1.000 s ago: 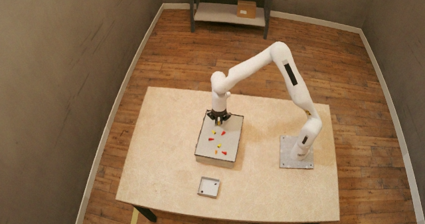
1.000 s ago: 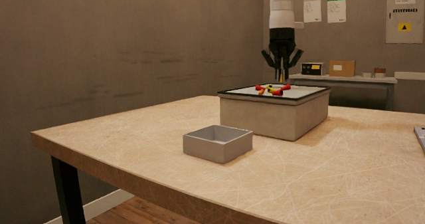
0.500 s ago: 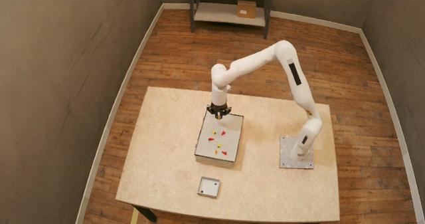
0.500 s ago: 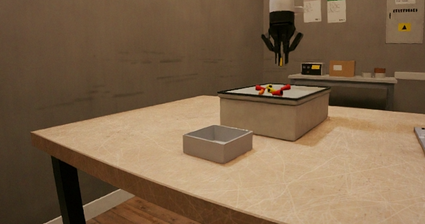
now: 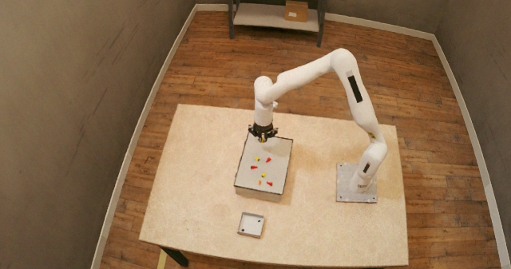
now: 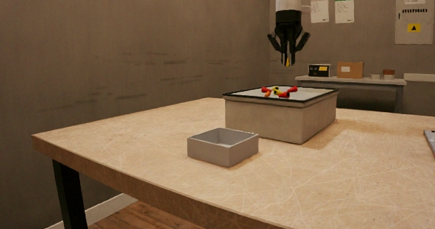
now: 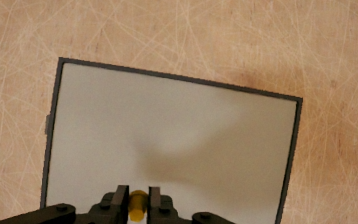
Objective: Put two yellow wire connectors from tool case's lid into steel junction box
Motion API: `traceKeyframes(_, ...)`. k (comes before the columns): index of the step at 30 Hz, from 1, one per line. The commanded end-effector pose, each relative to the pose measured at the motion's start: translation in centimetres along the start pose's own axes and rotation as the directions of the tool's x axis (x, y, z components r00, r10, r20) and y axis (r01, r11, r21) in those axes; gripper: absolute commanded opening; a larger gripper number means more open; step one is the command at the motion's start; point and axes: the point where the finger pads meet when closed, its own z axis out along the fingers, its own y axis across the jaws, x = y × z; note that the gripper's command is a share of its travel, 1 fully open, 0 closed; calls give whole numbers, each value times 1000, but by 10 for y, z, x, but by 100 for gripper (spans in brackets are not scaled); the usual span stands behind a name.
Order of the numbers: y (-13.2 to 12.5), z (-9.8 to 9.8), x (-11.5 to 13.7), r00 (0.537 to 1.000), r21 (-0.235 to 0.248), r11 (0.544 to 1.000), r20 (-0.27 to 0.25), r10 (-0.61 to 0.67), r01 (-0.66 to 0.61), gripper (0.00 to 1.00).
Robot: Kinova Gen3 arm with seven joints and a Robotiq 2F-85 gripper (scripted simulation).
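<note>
My gripper is shut on a yellow wire connector and holds it high above the far end of the tool case's lid. On the lid lie two more yellow connectors, with red ones and an orange one among them; in the exterior view they show as a small cluster. The steel junction box stands open on the table in front of the case.
The arm's base plate sits on the table to the right of the case. A shelf with a cardboard box stands against the back wall.
</note>
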Motion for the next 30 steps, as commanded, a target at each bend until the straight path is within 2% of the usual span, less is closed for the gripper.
traceKeyframes(1,0,-1,-2,1000,2,1000,-1,-1,1,18)
traceKeyframes(13,-1,-1,-27,1000,2,1000,-1,-1,1,18)
traceKeyframes(19,-2,-1,-58,1000,2,1000,-1,-1,1,18)
traceKeyframes(25,-2,-1,-100,1000,2,1000,-1,-1,1,18)
traceKeyframes(27,-2,-1,-100,1000,2,1000,-1,-1,1,18)
traceKeyframes(30,-3,-1,-124,1000,2,1000,-1,-1,1,18)
